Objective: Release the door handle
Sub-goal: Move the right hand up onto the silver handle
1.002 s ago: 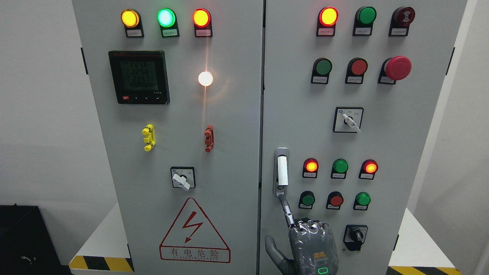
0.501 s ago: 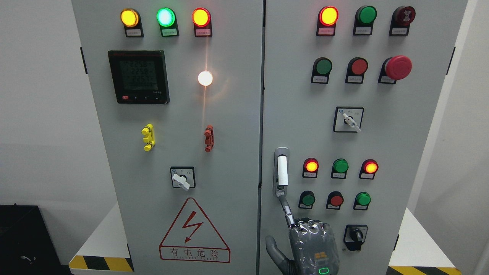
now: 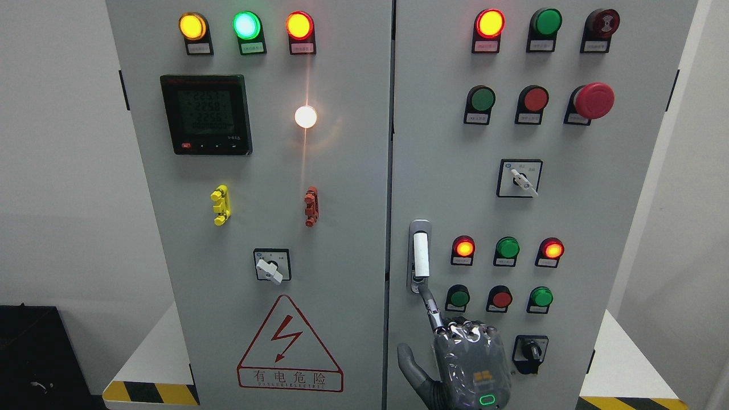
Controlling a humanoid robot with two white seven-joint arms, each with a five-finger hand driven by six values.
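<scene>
Right hand point(image 3: 468, 364) below door handle point(image 3: 420, 256), index fingertip at its lower end, thumb spread, nothing grasped.

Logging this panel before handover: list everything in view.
cabinet: one, grey, two doors, centre
meter: one, black, upper left door
top lamps: three, amber, green, orange, left door
white lamp: one, lit, left door
clips: two, yellow and red, mid left door
warning sign: one, red triangle, lower left door
rotary switches: three, two white, one black; one left door, two right
lamps and buttons: ten, orange, red, green, right door
buzzer: one, dark red, top right
emergency stop: one, red, right door
door handle: one, white and silver, right door's left edge
right hand: one, grey, below door handle
</scene>
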